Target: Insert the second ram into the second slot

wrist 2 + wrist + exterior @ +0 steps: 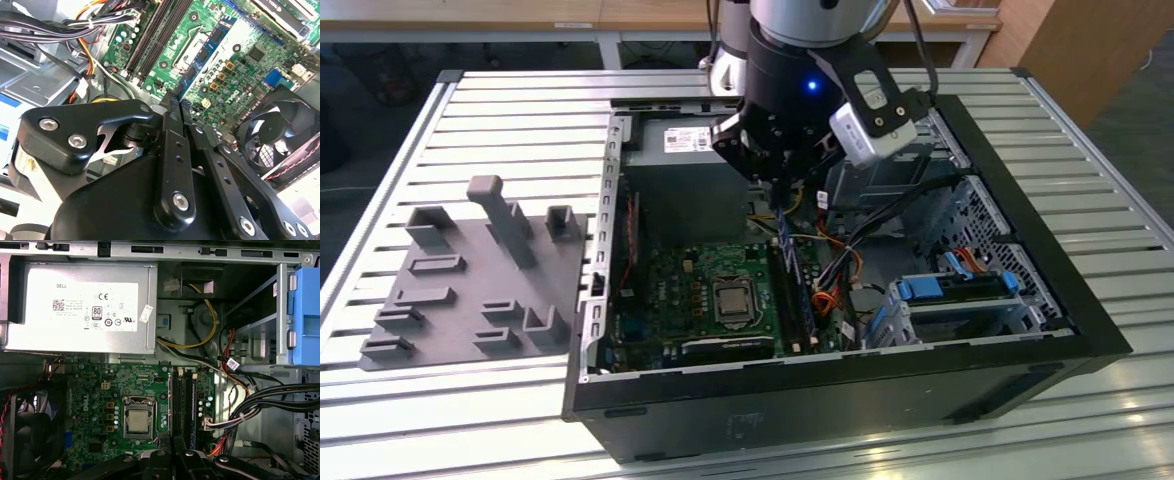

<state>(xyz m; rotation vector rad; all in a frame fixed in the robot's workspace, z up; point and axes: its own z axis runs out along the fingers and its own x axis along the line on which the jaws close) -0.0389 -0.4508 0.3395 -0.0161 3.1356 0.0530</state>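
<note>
Fingers [170, 125] are seen closed on one end of the second ram stick [205, 52]. The stick is held pointing down into the open computer case [854, 405], over the memory slots [790, 295]. Contact between its lower end and the board cannot be determined. Open room is noted toward the processor socket [138, 421]. Loose cables [270, 396] crowd the slots' other side. The case is set on a slatted worktop [520, 120].
</note>
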